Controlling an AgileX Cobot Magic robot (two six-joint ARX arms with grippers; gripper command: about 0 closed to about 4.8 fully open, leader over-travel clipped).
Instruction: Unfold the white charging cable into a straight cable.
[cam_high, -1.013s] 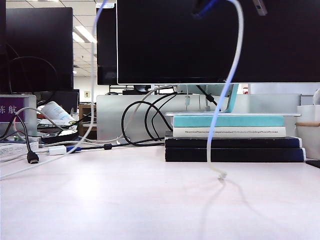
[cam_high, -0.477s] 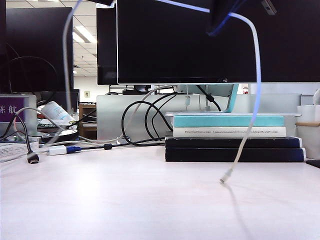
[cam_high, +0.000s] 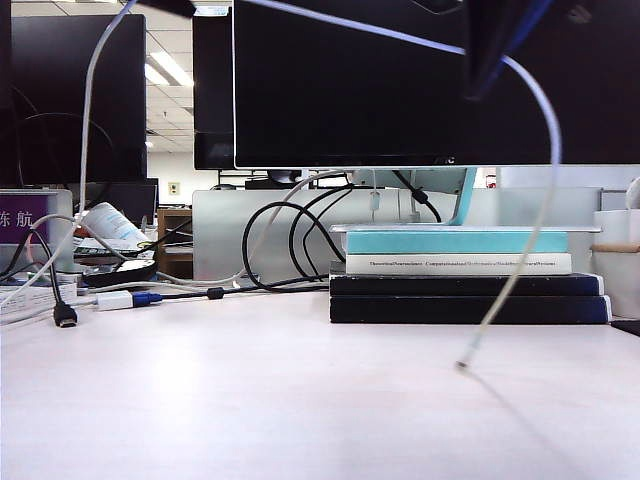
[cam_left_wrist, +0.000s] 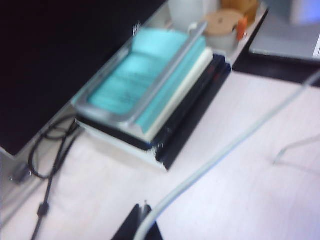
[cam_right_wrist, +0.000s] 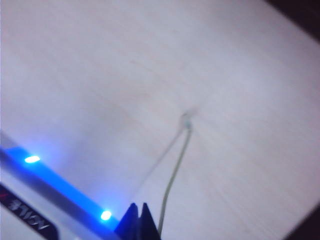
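Cable span, thin glossy white charging cable (cam_high: 380, 36), runs taut between left pincer (cam_left_wrist: 142, 216) and right pincer (cam_right_wrist: 138, 216), both clamped on it; free end hangs below right pincer (tip at pale counter (cam_high: 300, 400)).

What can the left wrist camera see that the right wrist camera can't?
Only the left wrist view shows the stack of books, a black monitor cable and the shut left gripper. Only the right wrist view shows the shut right gripper, blue lights and the cable's plug. Both show the white charging cable over the table.
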